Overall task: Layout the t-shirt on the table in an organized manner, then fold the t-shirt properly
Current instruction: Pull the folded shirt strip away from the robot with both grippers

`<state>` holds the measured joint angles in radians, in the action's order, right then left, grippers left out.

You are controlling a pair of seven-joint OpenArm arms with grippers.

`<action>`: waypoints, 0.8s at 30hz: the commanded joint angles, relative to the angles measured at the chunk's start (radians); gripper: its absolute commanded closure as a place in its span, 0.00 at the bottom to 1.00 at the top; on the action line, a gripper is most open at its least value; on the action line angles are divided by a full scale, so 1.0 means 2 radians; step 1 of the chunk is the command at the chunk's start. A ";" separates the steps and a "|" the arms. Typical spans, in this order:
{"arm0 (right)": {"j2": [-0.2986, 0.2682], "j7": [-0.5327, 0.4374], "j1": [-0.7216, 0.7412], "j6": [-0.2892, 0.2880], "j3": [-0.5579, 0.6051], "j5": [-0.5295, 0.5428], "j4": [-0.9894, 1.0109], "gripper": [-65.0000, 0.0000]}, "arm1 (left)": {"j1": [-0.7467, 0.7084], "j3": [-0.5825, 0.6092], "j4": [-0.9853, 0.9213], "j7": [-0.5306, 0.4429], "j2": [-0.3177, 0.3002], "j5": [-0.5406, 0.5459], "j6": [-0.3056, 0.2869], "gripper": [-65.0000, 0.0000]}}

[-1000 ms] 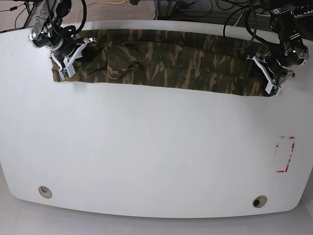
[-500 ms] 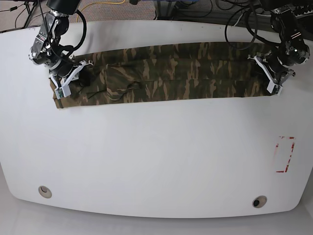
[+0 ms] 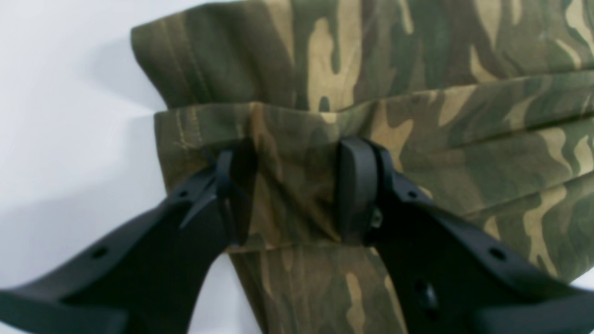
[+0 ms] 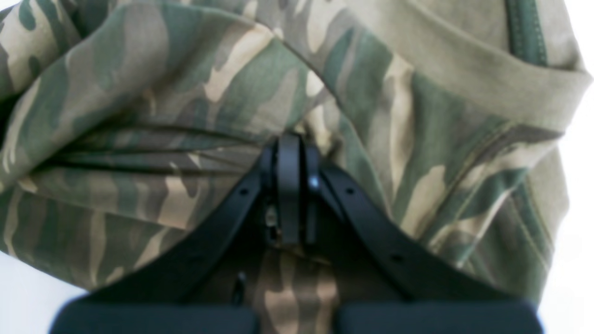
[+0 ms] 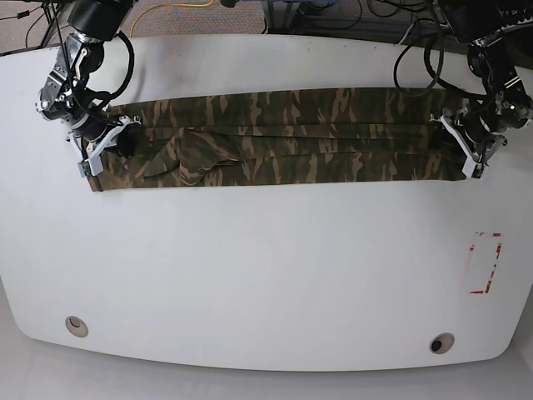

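The camouflage t-shirt (image 5: 283,137) lies as a long flat band across the far part of the white table (image 5: 266,267). My right gripper (image 5: 93,158) is at the shirt's left end in the base view. In the right wrist view the gripper (image 4: 290,148) is shut on a pinch of the t-shirt (image 4: 185,93). My left gripper (image 5: 473,154) is at the shirt's other end. In the left wrist view the gripper (image 3: 292,195) has its jaws apart, with a fold of the t-shirt (image 3: 371,60) lying between them.
A red-outlined rectangle mark (image 5: 485,263) is at the right near side. Two round grommets (image 5: 77,326) (image 5: 441,342) sit near the front edge. Cables and arm bases crowd the far edge. Bare table shows beside the shirt's ends (image 3: 69,93) (image 4: 18,297).
Both grippers moved toward the front edge with the shirt's ends. The shirt's band went from slanted to nearly level but is still wrinkled near its left end.
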<state>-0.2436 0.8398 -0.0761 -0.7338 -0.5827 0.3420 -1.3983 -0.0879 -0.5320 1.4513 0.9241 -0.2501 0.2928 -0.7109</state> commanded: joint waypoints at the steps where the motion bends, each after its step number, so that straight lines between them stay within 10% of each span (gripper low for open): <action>1: -0.009 0.025 -0.003 0.018 -0.004 -0.040 0.000 0.98 | 0.014 -0.004 0.016 0.045 -0.010 -0.029 0.006 0.44; 9: 0.002 0.026 -0.006 0.018 -0.004 -0.040 0.000 0.98 | 0.034 -0.021 0.083 0.106 -0.007 -0.026 0.006 0.40; 24: 0.005 0.027 -0.013 0.018 -0.004 -0.036 0.000 0.98 | 0.054 -0.133 0.063 0.174 -0.030 0.148 0.006 0.40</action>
<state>-0.2268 0.8146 -0.0898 -0.7223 -0.5884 0.3439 -1.4006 0.0059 -0.7940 1.5990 1.2919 -0.2836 0.5426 -0.6971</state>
